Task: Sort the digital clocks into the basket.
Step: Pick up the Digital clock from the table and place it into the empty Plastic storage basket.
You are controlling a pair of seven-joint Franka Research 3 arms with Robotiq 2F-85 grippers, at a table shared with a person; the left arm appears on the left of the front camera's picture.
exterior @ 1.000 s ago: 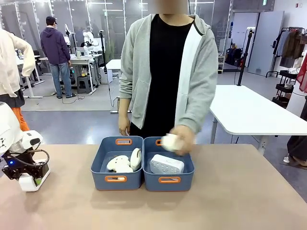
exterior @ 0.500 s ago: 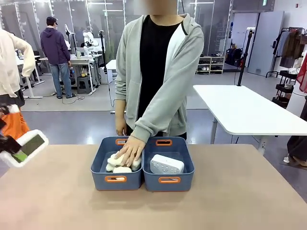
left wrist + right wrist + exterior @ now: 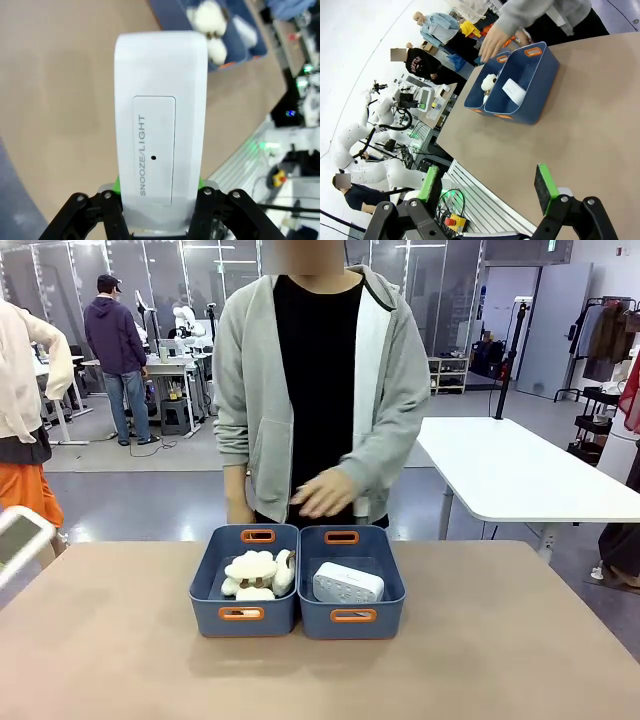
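A white digital clock (image 3: 160, 125) marked SNOOZE/LIGHT stands between the green pads of my left gripper (image 3: 160, 189), which is shut on it. The front view shows this clock's grey screen (image 3: 15, 538), blurred, at the far left edge above the table. The dotted white clock (image 3: 347, 583) lies in the right blue basket (image 3: 385, 585). Over my side of the table my right gripper (image 3: 487, 184) stands open with nothing between its fingers. From there the basket (image 3: 545, 70) and its clock (image 3: 514, 91) lie far ahead.
The left blue tub (image 3: 208, 580) touches the basket and holds cream plush toys (image 3: 252, 572). The person stands behind the tubs with one hand (image 3: 325, 492) raised above them. A white table (image 3: 520, 475) stands at the back right.
My left gripper lifted the grey-screen clock off the table and swung it up and left to the picture's edge. The person put a plush toy into the left tub and drew the hand back.
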